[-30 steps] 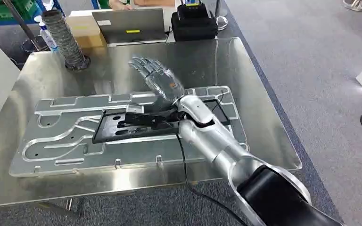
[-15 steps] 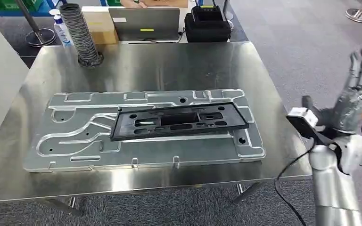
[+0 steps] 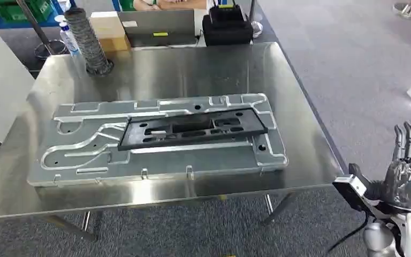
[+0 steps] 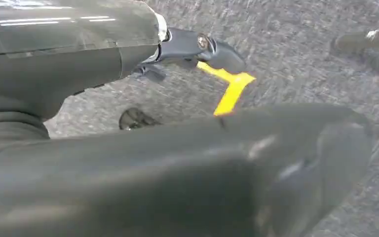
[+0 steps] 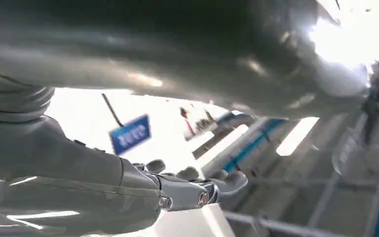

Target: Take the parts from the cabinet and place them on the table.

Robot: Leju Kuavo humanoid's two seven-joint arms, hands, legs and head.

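The right hand (image 3: 406, 176) is raised beside the near right corner of the table (image 3: 203, 69), clear of the tabletop and above the grey carpeted floor (image 3: 353, 64). Its fingers (image 3: 409, 142) point upward and are spread apart, and it holds nothing. In the right wrist view, the right hand (image 5: 192, 190) shows its fingertips extended with nothing between them, against a bright ceiling and a blue hanging sign (image 5: 131, 134). The left hand (image 4: 197, 47) appears in the left wrist view above grey carpet and a yellow floor marking (image 4: 229, 89); the frame is blurred, and whether this hand is open or closed cannot be determined. On the steel table, a large machined aluminium plate (image 3: 85, 155) lies flat, running across the middle of the tabletop. The black part (image 3: 192, 128), a long flat frame with rectangular cut-outs, rests on top of this plate, slightly skewed, well apart from the right hand. At the far left corner of the table stands a ribbed grey hose (image 3: 88, 40), with a bottle (image 3: 69, 35) just beside it. Behind the far edge are a cardboard box (image 3: 107, 29), a laptop (image 3: 158, 27) and a black case (image 3: 227, 27).
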